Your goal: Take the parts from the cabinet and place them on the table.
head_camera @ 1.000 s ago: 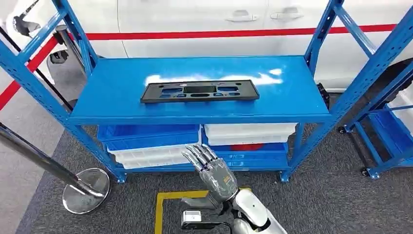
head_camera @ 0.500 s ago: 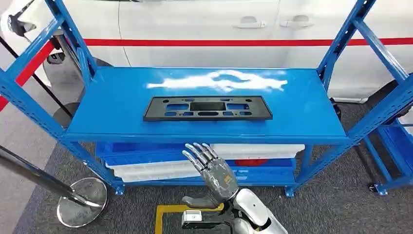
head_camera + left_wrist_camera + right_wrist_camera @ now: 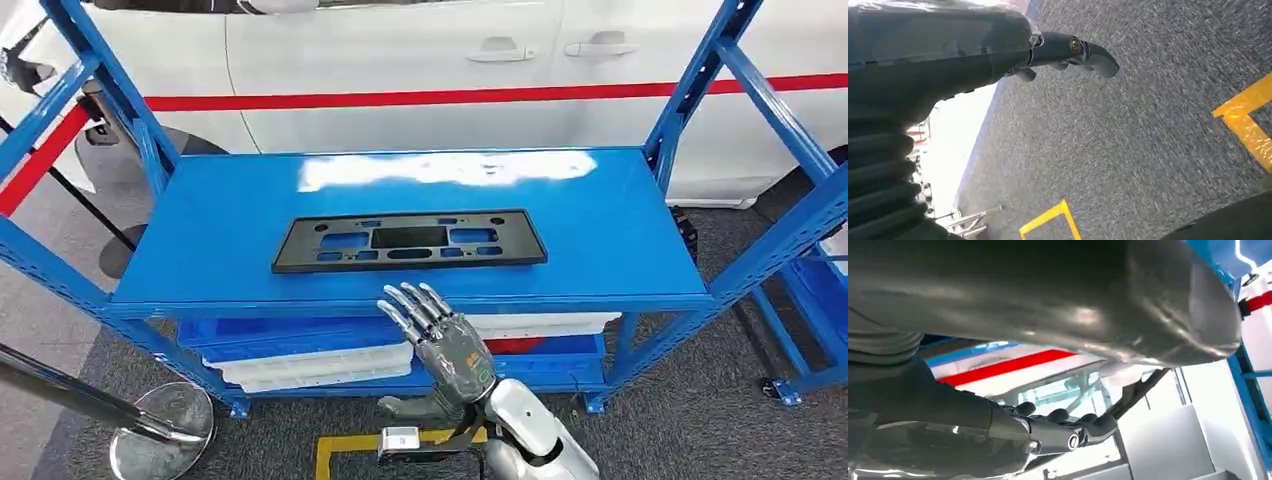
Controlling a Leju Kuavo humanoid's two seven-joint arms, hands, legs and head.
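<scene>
Right hand (image 3: 452,352): raised, fingers spread, holding nothing, just short of the shelf's front edge.
Black part (image 3: 411,241): flat on blue cabinet shelf (image 3: 620,250), beyond the fingertips, apart.
Left hand (image 3: 1068,52): fingers extended, over grey carpet.

One black part (image 3: 410,241), one blue cabinet (image 3: 640,250), two white trays (image 3: 320,366), one white car (image 3: 400,60).

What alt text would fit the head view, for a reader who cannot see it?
A black part lies flat on a blue shelf. The right hand is raised before the shelf edge, fingers spread, holding nothing. A white car stands behind.
</scene>
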